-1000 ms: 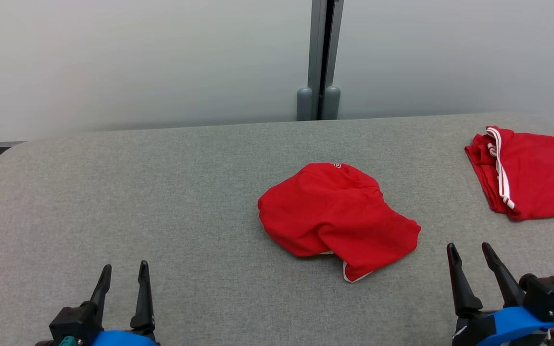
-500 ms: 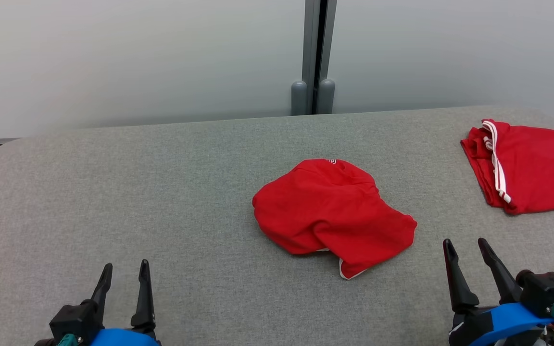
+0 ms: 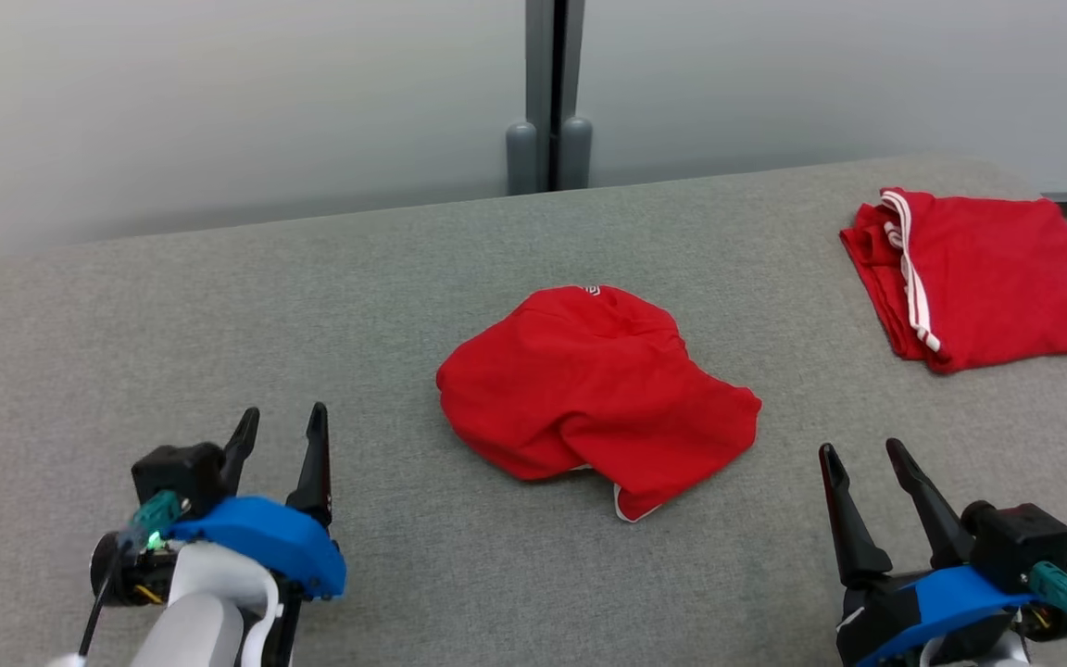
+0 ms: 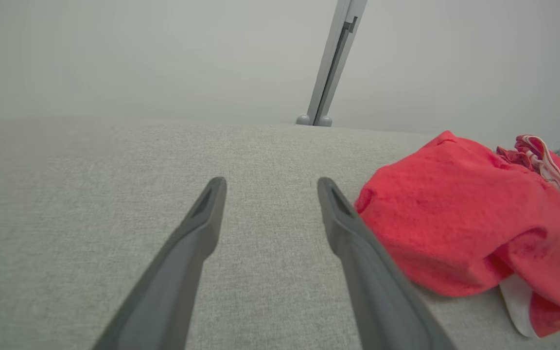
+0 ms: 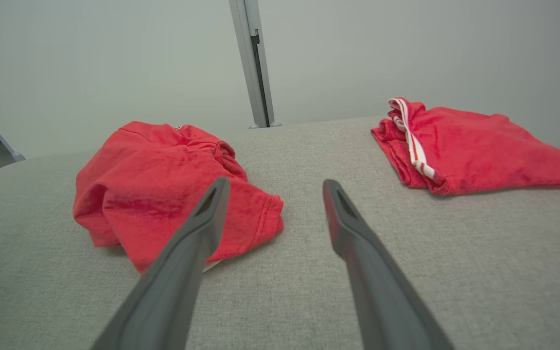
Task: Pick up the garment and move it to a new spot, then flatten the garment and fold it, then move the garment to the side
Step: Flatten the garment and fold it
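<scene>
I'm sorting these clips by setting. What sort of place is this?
Probably a lab or test bench for garment folding: a wide table covered in grey fabric, plain pale wall panels joined by a metal post, a crumpled red garment mid-table and a folded red garment at the far right.

**Red on grey: colour notes**

Table (image 3: 311,306): mid grey woven cloth, faintly flecked, the same all over.

Crumpled garment (image 3: 580,389): solid bright red. Thin white edging at the lower hem, with white lining peeking out beneath it.

Folded garment (image 3: 987,278): same red, with white stripes running down its left side.

Wall (image 3: 219,93): pale grey-white, no pattern.

Post (image 3: 549,93): darker blue-grey.

Left gripper (image 3: 283,414) and right gripper (image 3: 860,447): black fingers (image 3: 314,463), bright blue casing (image 3: 256,542) behind, and a teal plug (image 3: 1061,584) on each. Small green light (image 3: 156,539) glowing on the left one.

Left forearm (image 3: 200,621): white.
</scene>
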